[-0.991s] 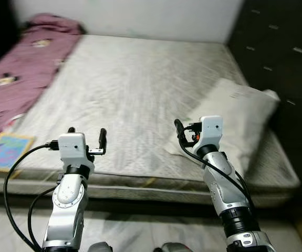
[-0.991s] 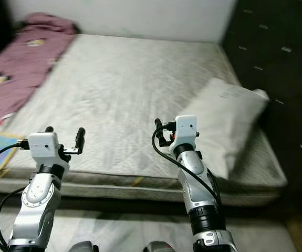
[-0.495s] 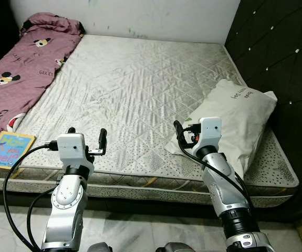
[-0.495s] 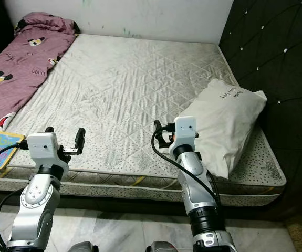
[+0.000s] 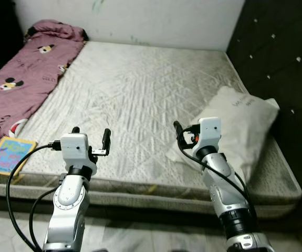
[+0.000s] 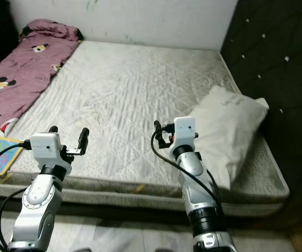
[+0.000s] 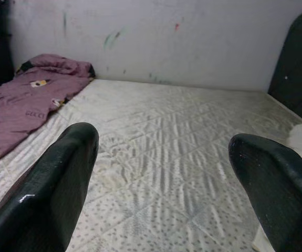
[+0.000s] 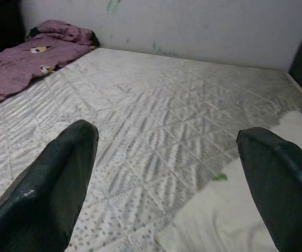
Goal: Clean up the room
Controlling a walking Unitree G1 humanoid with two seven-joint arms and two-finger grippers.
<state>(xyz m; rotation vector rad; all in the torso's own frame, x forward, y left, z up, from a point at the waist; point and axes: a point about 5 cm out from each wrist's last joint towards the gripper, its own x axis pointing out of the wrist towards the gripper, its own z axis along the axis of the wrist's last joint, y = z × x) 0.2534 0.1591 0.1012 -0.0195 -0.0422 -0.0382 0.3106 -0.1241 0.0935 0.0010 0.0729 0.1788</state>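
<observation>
Mattress (image 5: 140,100) ahead of you, white pillow (image 5: 240,126) right, maroon blanket (image 5: 19,79) left, book (image 5: 3,156) at its corner. Left gripper (image 5: 90,137) and right gripper (image 6: 164,131) hover with jaws wide, empty.

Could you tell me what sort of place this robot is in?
Most likely a bedroom: a bare quilted mattress against a tufted headboard, with a white pillow and a purple blanket on it.
</observation>
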